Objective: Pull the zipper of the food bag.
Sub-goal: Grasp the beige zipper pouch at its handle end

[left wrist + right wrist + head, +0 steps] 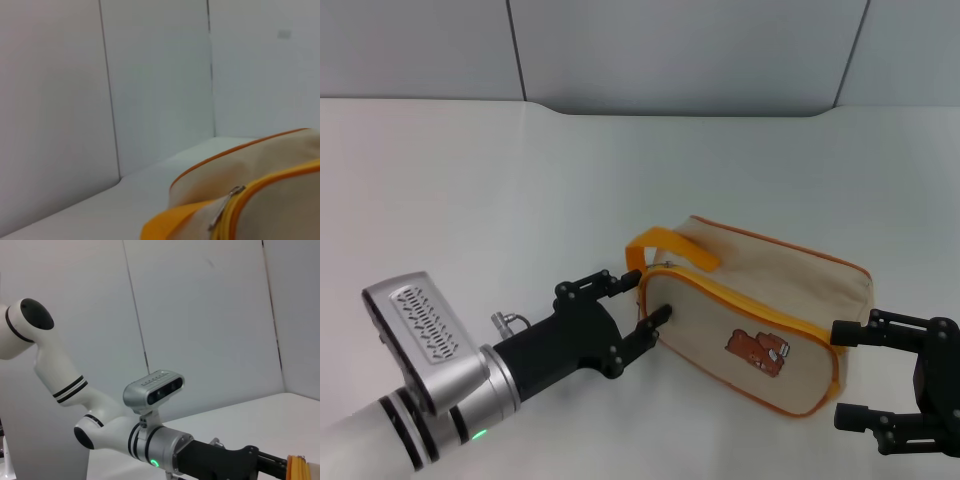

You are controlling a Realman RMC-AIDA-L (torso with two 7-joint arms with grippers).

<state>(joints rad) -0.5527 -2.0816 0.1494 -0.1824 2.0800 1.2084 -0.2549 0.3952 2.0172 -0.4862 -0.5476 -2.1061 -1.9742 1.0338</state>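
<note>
With the food bag [760,330] near the desk's front edge, your left gripper [638,297] stood wide at the zipper [226,206] end and risked closing on the strap handle [671,247] instead.

Head camera looks down from above on the white table [520,170], taking in both arms and the whole food bag [760,330]. Left wrist camera sits low, close against the bag's zipper [227,207] end, facing the wall. Right wrist camera faces across toward the left arm [150,440], catching the bag's orange edge.
</note>
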